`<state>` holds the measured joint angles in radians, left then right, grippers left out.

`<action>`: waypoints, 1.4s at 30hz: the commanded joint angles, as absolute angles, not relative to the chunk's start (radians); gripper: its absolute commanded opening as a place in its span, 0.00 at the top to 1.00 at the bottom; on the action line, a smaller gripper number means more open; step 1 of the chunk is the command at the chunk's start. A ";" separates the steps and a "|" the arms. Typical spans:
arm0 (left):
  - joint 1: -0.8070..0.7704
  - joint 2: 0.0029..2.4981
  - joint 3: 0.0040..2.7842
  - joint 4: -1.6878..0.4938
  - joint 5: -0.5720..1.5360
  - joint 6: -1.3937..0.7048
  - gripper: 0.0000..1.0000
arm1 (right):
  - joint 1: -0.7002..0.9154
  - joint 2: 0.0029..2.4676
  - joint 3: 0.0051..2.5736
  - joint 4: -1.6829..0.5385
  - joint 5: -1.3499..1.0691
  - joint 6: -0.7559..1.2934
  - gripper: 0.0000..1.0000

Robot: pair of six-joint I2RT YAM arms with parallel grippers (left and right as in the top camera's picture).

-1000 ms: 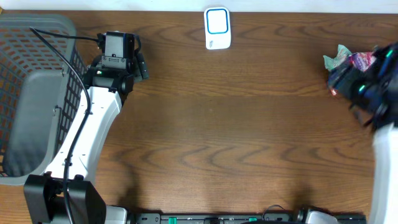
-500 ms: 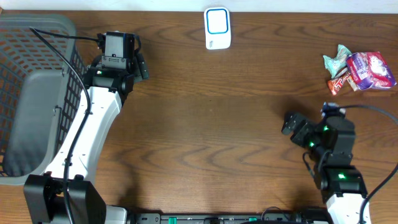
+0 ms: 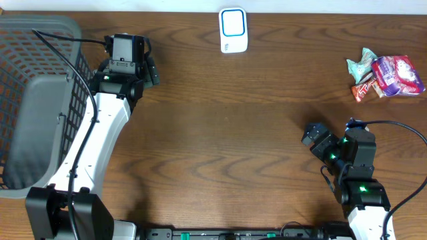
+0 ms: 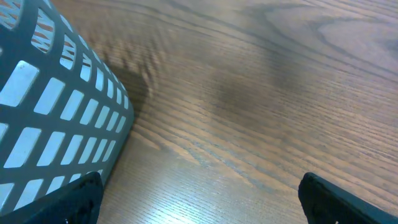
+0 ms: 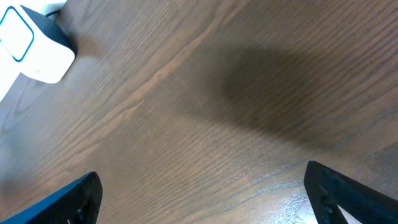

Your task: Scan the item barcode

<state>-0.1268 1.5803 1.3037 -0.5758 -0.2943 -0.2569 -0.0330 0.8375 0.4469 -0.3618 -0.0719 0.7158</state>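
- A grey mesh basket (image 3: 30, 100) is sitting at the far left edge of the wooden tabletop (image 3: 220, 140), and I cannot tell from the overhead view whether it is holding anything.
- My left arm (image 3: 100, 133) is reaching up along the basket's right side, with my left jaws hanging just beside the basket's back corner.
- My left jaws are standing wide apart and gripping nothing: in the left wrist view one dark fingertip (image 4: 78, 199) is showing at each lower corner, with only bare wood between them and the basket's wall on the left.
- A white scanner (image 3: 233, 30) with a blue-outlined window is lying at the back edge of the tabletop, near the middle, well apart from both of my arms.
- My right arm (image 3: 357, 180) is sitting low at the front right, with my right jaws pointing up and to the left across the wood.
- My right jaws are also spread wide and holding nothing: the right wrist view is showing a fingertip (image 5: 71, 199) at each lower corner, a shadow on the wood ahead, and the scanner in the top left corner.
- The items are lying in a small cluster at the right rear of the tabletop, well apart from my right jaws: a teal wrapper (image 3: 360, 65), a pink packet (image 3: 398, 75) touching it, and a red bar (image 3: 362, 91) just in front.
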 commanded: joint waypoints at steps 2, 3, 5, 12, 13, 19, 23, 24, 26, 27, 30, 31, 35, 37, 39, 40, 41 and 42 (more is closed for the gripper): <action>-0.125 1.582 1.309 -0.575 -0.308 -0.244 0.01 | -0.025 0.839 0.444 -0.360 -0.057 0.732 0.01; -0.125 1.582 1.309 -0.575 -0.308 -0.244 0.01 | -0.025 0.839 0.444 -0.352 -0.057 0.727 0.01; -0.125 1.582 1.309 -0.575 -0.307 -0.244 0.01 | -0.025 0.839 0.444 -0.337 -0.058 0.699 0.01; -0.125 1.582 1.309 -0.575 -0.308 -0.244 0.01 | -0.015 0.818 0.443 -0.327 -0.073 0.578 0.01; -0.125 1.582 1.309 -0.575 -0.307 -0.244 0.01 | -0.012 0.808 0.443 -0.327 -0.073 0.561 0.01; -0.125 1.582 1.309 -0.575 -0.307 -0.244 0.01 | -0.011 0.736 0.425 -0.322 -0.089 0.517 0.01; -0.125 1.582 1.309 -0.575 -0.307 -0.244 0.01 | -0.011 0.681 0.345 -0.226 -0.130 0.443 0.01; -0.125 1.582 1.309 -0.575 -0.307 -0.244 0.01 | -0.011 0.664 0.311 -0.172 -0.154 0.408 0.01; -0.125 1.582 1.309 -0.575 -0.307 -0.244 0.00 | -0.011 0.625 0.234 -0.051 -0.213 0.350 0.01; -0.125 1.582 1.309 -0.575 -0.307 -0.244 0.01 | -0.011 0.597 0.181 0.027 -0.251 0.324 0.01; -0.125 1.582 1.309 -0.575 -0.308 -0.244 0.01 | -0.011 0.527 0.064 0.184 -0.299 0.313 0.01; -0.125 1.582 1.309 -0.575 -0.307 -0.244 0.00 | -0.011 0.505 0.031 0.221 -0.303 0.313 0.01; -0.125 1.582 1.309 -0.575 -0.307 -0.244 0.01 | -0.011 0.401 0.006 0.196 -0.305 0.306 0.01; -0.125 1.582 1.309 -0.575 -0.307 -0.244 0.01 | -0.011 0.360 0.006 0.181 -0.305 0.289 0.01; -0.125 1.582 1.309 -0.575 -0.307 -0.244 0.01 | -0.011 0.319 0.006 0.154 -0.305 0.278 0.01; -0.125 1.582 1.309 -0.575 -0.307 -0.244 0.01 | -0.011 0.297 0.006 0.133 -0.305 0.278 0.01; -0.125 1.582 1.309 -0.575 -0.307 -0.244 0.01 | -0.011 0.283 0.006 0.115 -0.305 0.279 0.01; -0.125 1.582 1.309 -0.575 -0.307 -0.244 0.01 | -0.011 0.267 0.006 0.094 -0.304 0.278 0.01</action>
